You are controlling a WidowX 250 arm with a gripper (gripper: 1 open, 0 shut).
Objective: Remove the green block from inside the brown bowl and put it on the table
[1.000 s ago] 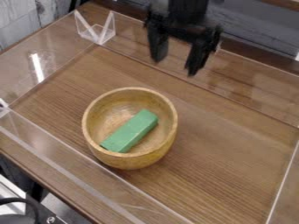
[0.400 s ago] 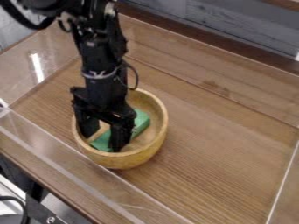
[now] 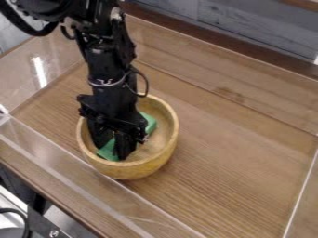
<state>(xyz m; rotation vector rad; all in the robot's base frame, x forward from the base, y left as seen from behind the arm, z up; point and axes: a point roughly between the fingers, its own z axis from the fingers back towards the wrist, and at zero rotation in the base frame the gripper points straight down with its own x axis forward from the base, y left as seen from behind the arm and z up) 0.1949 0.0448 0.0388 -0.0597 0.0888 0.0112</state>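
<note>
From my remote station I inspect the scene from the left. A clear acrylic wall (image 3: 37,130) borders the surface (image 3: 236,139) at the 9 o'clock side. Near frame centre-left sits the brown bowl (image 3: 155,158), upright on the wood grain. The arm descends into it from 12 o'clock, pointing straight down, and the end effector (image 3: 121,141) is inside the bowl cavity with its fingers drawn together. They appear closed on the green block (image 3: 145,130), though the contact faces themselves are hidden behind the black fingers. The block lies in the bowl, directly beneath and between the fingers; green shows on both sides of them. Its long axis runs from about 7 o'clock to 1 o'clock, and the fingers seem to pinch across its narrow width. My judgement: the grasp is made and the block not yet lifted. The coming move calls for a straight rise clear of the rim, then a shift towards open surface at 3 o'clock.
</note>
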